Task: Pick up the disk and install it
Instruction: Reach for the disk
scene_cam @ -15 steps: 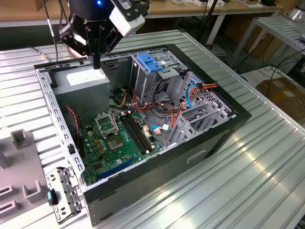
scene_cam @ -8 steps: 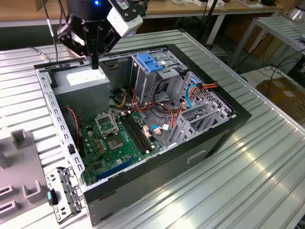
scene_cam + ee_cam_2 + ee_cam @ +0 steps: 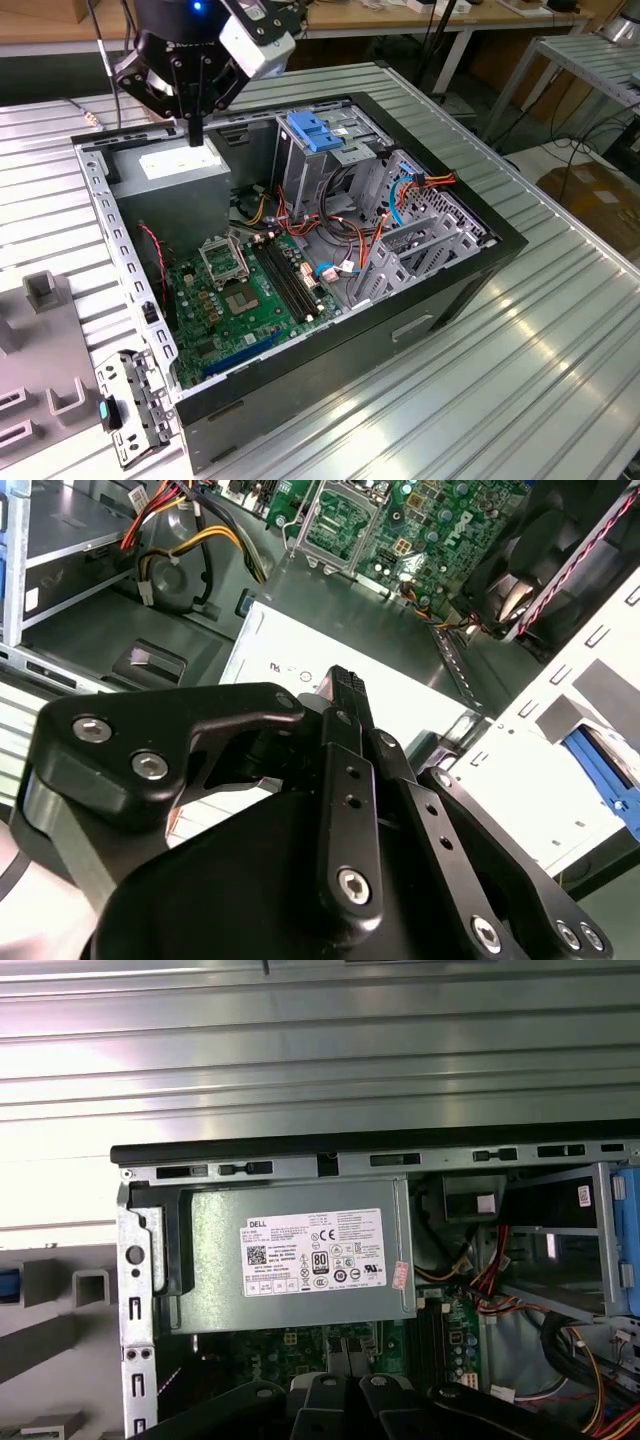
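— Where is the disk?

— I cannot tell. A blue strip [image 3: 600, 763] sits in the pale fixture [image 3: 540, 780] beside the computer case [image 3: 430, 300], and whether that is the disk's rail I can't say.

— And your gripper?

— My gripper [image 3: 195, 130] has its fingers pressed together with nothing between them. It points down over the grey power supply [image 3: 185, 172] in the case's corner.
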